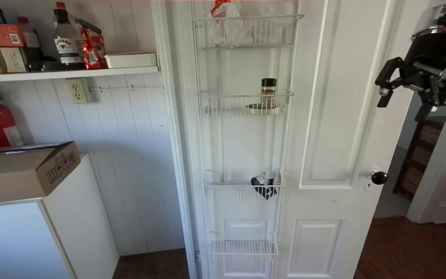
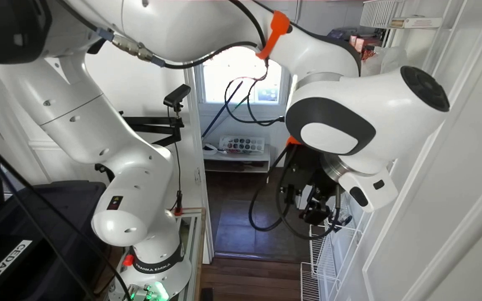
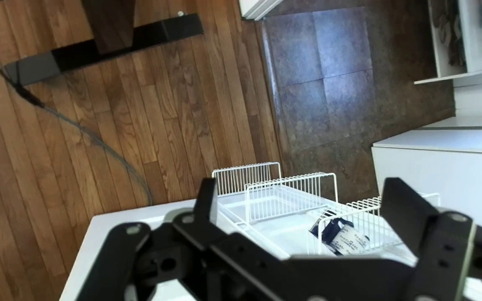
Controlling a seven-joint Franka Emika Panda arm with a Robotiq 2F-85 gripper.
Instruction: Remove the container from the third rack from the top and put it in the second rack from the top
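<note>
The container (image 1: 268, 87), a slim bottle with a black cap and see-through body, stands upright in the third rack from the top (image 1: 227, 96), towards its right end in an exterior view. The second rack from the top (image 1: 273, 16) is above it and holds a plastic bag. My gripper (image 1: 403, 106) is open and empty, in the air right of the rack in that view, apart from the container. It also shows in the wrist view (image 3: 299, 184), with its fingers spread. The container is out of the wrist view and not visible in the exterior view with the arm.
A low round object (image 1: 259, 109) lies beside the container. A dark and white packet (image 1: 265, 188) lies in the rack below. The top rack (image 2: 381, 14) holds a flat box (image 2: 416, 22). The door's black knob (image 1: 379, 178) sticks out. A shelf (image 1: 130, 71) and cardboard box (image 1: 14, 174) stand left.
</note>
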